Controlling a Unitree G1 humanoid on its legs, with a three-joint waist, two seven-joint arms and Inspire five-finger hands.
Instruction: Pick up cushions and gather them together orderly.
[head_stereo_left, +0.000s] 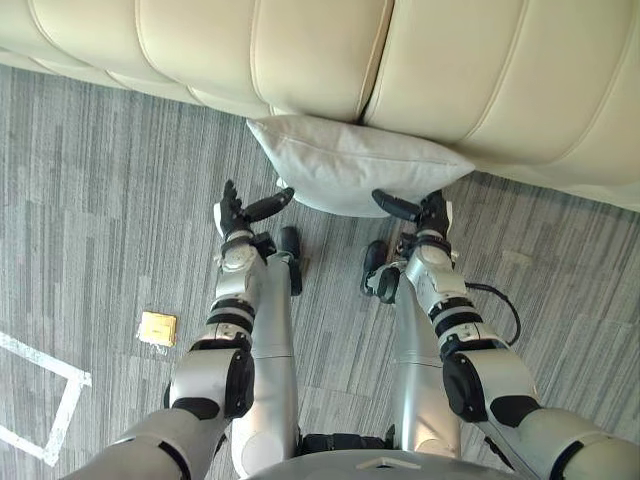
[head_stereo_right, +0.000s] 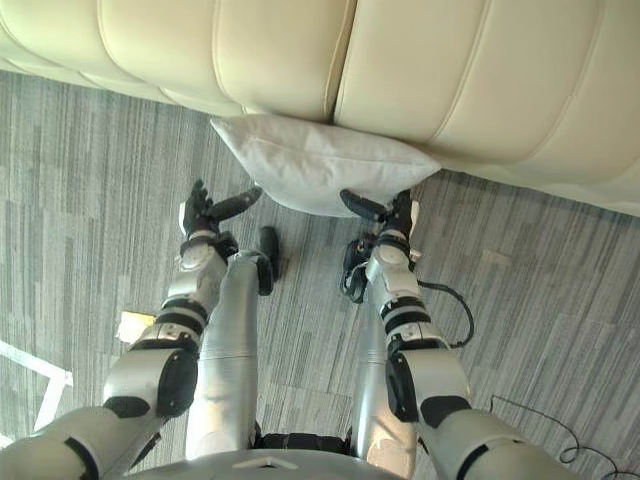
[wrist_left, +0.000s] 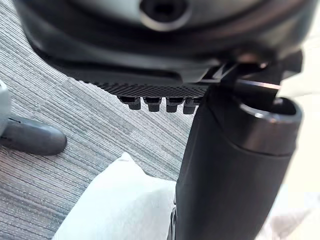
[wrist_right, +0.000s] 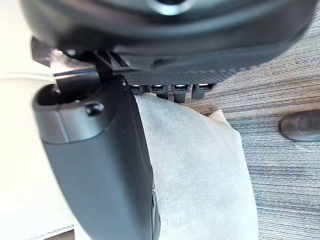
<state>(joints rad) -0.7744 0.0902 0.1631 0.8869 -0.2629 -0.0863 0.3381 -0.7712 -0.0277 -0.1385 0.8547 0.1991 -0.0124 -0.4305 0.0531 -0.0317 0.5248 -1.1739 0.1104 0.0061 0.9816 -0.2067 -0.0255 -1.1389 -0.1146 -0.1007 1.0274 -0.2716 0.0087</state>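
A pale grey cushion (head_stereo_left: 352, 165) lies on the carpet, its far edge tucked against the front of the cream sofa (head_stereo_left: 330, 55). My left hand (head_stereo_left: 236, 212) is at its left corner with straight fingers and the thumb stretched toward the cushion edge. At the right side, my right hand (head_stereo_left: 425, 210) is open too, its thumb resting on the cushion's near edge. The cushion (wrist_right: 200, 165) shows past the right thumb in the right wrist view, and the cushion (wrist_left: 120, 205) lies beside the left thumb in the left wrist view. Neither hand has curled round it.
The sofa spans the whole far side. A small yellow square object (head_stereo_left: 158, 327) lies on the grey striped carpet (head_stereo_left: 110, 180) to my left. White tape lines (head_stereo_left: 50, 400) mark the floor at the near left.
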